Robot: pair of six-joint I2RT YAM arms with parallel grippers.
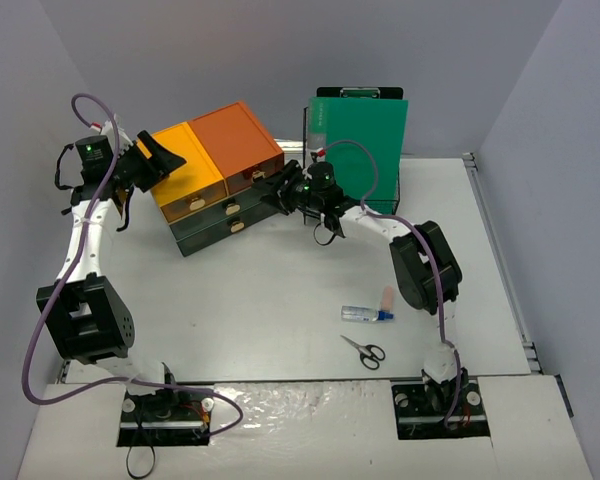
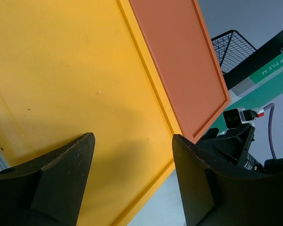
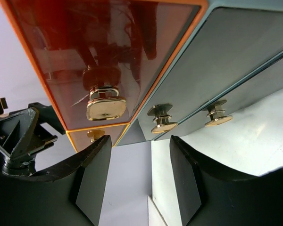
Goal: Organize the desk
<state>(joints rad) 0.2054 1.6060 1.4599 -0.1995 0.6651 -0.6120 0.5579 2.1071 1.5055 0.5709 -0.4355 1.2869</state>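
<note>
Item one: the surface (image 1: 270,290), matte white, fills the middle of the top view from the arm bases to the back wall, and everything below rests on it. Item two: a dark drawer unit (image 1: 227,205) at the rear left, set at an angle, with a yellow top panel (image 1: 185,165) on its left half and an orange top panel (image 1: 238,135) on its right. Item three: my left tool (image 1: 165,158), released, its fingers spread with nothing between them, sits over the rear left edge of the yellow panel. In the left wrist view that panel fills the gap between the fingers, and I cannot tell whether they touch it. Item four: my right tool (image 1: 265,186), also released and empty, points at the front of the unit just below the orange panel. The right wrist view shows the orange drawer front (image 3: 104,56) with its gold handle (image 3: 105,106) close ahead, and the grey drawers beside it, each with a gold knob (image 3: 161,121). Item five: a green clipboard (image 1: 365,140) stands upright in a black wire rack (image 2: 231,47) at the rear, right of the unit. Item six: a small white tube with a blue cap (image 1: 365,314) lies near the front right, with a small pinkish piece (image 1: 388,297) just beside it. Item seven: black-handled scissors (image 1: 363,350) lie flat near the tube, toward the right arm's base.
</note>
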